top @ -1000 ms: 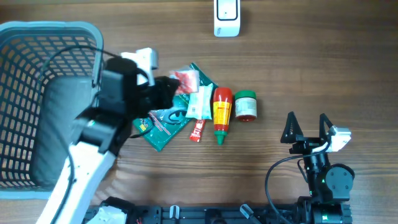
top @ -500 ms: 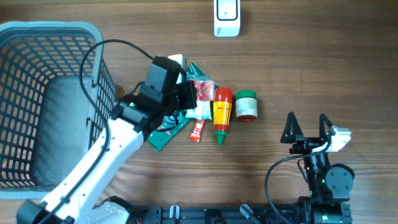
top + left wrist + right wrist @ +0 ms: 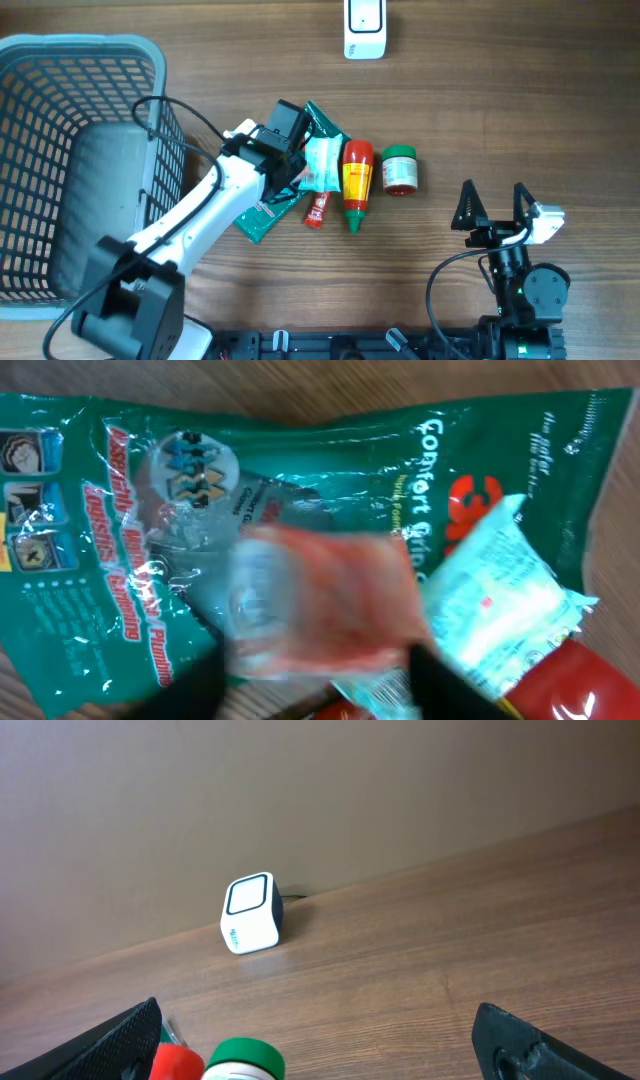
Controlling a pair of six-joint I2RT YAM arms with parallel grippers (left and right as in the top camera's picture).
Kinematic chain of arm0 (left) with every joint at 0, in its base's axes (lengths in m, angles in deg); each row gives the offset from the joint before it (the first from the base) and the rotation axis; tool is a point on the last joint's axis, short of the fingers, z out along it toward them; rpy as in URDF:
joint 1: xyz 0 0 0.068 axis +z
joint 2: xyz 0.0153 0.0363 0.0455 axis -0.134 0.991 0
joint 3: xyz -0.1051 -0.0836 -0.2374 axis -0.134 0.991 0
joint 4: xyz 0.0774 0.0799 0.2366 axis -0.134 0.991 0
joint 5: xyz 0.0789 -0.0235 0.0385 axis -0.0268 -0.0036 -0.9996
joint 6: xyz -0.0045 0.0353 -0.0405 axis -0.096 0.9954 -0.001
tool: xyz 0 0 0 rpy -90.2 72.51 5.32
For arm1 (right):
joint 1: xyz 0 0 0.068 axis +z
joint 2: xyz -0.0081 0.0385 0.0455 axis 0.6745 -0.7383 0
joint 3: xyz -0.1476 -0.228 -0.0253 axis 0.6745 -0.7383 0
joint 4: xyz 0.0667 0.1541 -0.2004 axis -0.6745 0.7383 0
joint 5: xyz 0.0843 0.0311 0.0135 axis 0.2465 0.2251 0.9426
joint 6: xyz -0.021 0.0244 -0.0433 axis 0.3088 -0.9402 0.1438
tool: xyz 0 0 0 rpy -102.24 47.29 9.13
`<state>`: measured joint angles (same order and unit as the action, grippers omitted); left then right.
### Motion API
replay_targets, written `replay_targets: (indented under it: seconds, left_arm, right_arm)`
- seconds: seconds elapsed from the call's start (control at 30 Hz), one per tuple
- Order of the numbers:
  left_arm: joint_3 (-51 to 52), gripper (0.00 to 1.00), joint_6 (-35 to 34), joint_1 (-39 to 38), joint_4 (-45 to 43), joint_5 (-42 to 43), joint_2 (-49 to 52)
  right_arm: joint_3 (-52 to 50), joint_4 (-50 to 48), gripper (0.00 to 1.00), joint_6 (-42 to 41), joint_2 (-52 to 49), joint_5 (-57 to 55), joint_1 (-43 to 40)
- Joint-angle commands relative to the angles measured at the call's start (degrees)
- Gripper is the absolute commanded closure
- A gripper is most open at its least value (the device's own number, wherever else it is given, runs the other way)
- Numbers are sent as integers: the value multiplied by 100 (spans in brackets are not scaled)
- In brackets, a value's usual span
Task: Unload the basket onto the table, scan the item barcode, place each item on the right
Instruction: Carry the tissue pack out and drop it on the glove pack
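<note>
In the left wrist view a red and clear packet (image 3: 320,600), blurred, lies over a green package (image 3: 130,560), between the parted fingers of my left gripper (image 3: 320,685). The fingers do not appear to press it. Overhead, my left gripper (image 3: 295,160) hangs low over the pile of items and covers the red packet. The white barcode scanner (image 3: 364,27) stands at the table's far edge, well away from the pile. My right gripper (image 3: 493,205) rests open and holds nothing at the near right. Its wrist view looks toward the scanner (image 3: 250,913).
A grey basket (image 3: 60,70) fills the left side. The pile also holds a pale packet (image 3: 322,165), a red sauce bottle (image 3: 358,180), a green-capped jar (image 3: 398,170) and a small red stick (image 3: 318,208). Bare wood lies between the pile and the scanner.
My left arm came down from above the pile, carrying the red packet. Its jaws, shut on the packet before, now stand apart.
</note>
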<state>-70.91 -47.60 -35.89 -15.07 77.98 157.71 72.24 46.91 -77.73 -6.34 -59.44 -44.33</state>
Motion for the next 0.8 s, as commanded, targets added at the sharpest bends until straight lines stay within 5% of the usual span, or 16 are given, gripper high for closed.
replay_targets:
  seconds: [0.0, 0.23, 0.77]
  left_arm:
    - [-24, 0, -63, -22, 9, -186, -162]
    - [-22, 0, 35, -20, 780, -1119, -859]
    - [-11, 0, -153, 553, 3143, -1801, -931]
  right_arm:
    - [-7, -17, 0, -24, 57, -61, 24]
    - [-7, -17, 0, -24, 57, -61, 24]
    - [-7, -17, 0, -26, 57, -61, 24]
